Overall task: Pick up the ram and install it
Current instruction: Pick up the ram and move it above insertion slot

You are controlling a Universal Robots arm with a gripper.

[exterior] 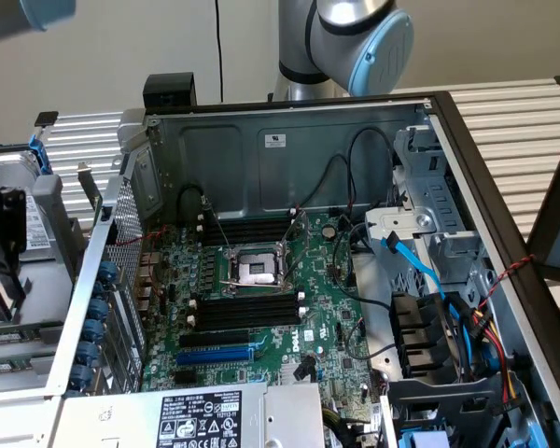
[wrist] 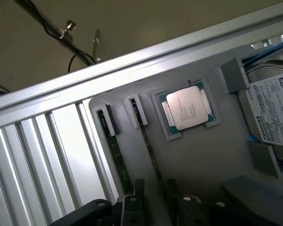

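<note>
An open computer case (exterior: 261, 159) fills the centre of the exterior view, its motherboard (exterior: 327, 327) facing up, the robot arm (exterior: 355, 37) at upper centre. In the wrist view a grey tray (wrist: 203, 160) holds the ram (wrist: 148, 146) on edge beside a second stick (wrist: 115, 155) and a processor (wrist: 187, 109); the gripper (wrist: 155, 193), spread wide and holding nothing, hovers over the ram

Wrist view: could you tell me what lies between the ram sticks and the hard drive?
A processor chip lies between the ram sticks and the hard drive, in the wrist view.
</note>
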